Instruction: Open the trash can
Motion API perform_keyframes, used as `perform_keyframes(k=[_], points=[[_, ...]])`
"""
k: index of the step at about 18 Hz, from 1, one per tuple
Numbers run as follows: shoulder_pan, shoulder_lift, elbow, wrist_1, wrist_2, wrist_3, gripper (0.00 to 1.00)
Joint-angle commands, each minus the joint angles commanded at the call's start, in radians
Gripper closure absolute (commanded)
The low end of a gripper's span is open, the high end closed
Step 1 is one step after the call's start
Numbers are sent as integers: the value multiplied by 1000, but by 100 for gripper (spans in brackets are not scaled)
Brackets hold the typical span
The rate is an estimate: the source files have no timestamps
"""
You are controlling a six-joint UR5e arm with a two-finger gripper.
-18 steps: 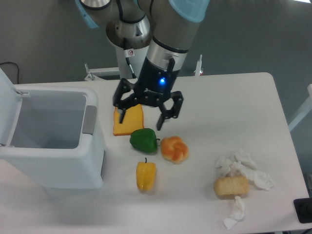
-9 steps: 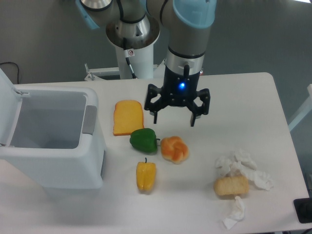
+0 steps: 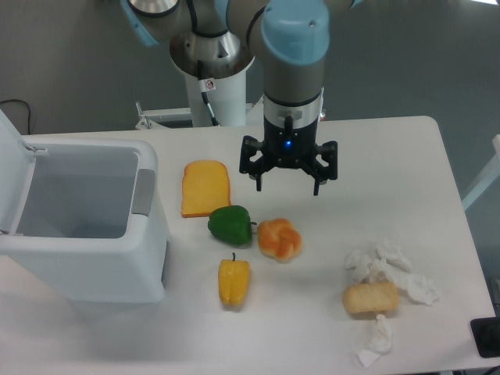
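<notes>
The trash can [image 3: 86, 258] is a large white boxy bin at the left of the table. Its lid [image 3: 12, 168] stands swung up at the far left, so the inside shows and looks empty. The grey push bar [image 3: 143, 191] is on its right rim. My gripper [image 3: 287, 184] is open and empty. It hangs above the table's middle, well to the right of the bin, high up and behind the bread roll [image 3: 280, 239].
Right of the bin lie a yellow cheese slice [image 3: 205, 187], a green pepper [image 3: 230, 224], and a yellow pepper [image 3: 233, 281]. A toast piece [image 3: 370, 298] sits among crumpled white tissues [image 3: 388, 269] at the front right. The robot base [image 3: 212, 86] stands behind the table.
My gripper has moved right from above the cheese slice to the table's middle and stayed open. The bin's lid has stayed up throughout.
</notes>
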Motion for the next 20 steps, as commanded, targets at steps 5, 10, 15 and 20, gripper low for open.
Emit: perform_keyframes(k=[5, 10, 15, 20], points=[[-5, -3, -2, 2, 0, 12, 0], [-5, -15, -12, 2, 8, 11, 0], [-5, -21, -28, -2, 11, 11, 0], [-18, -17, -28, -2, 11, 12, 0]])
